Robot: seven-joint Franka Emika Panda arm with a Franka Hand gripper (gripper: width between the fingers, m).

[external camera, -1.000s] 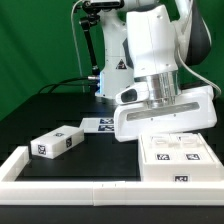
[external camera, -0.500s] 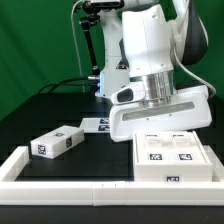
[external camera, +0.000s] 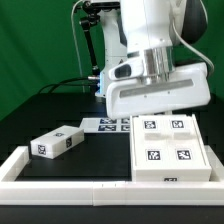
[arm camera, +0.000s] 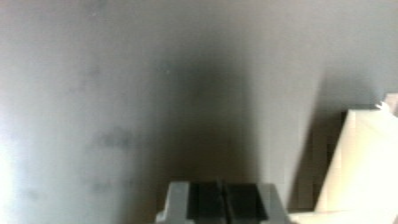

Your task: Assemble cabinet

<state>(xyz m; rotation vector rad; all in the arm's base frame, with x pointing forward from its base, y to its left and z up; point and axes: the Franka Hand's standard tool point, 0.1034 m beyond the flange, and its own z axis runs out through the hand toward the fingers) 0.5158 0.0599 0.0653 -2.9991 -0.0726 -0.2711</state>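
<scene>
Gripper [arm camera: 222,205] jaws pressed together, apparently empty, though the wrist view is blurry. Arm vertical at upper right of the exterior view, hand higher than 0.5 s ago. Cabinet body [external camera: 170,150] at lower right now shows four tags. Fingertips appear only in the wrist view, the small block [external camera: 56,142] at lower left only in the exterior view.
</scene>
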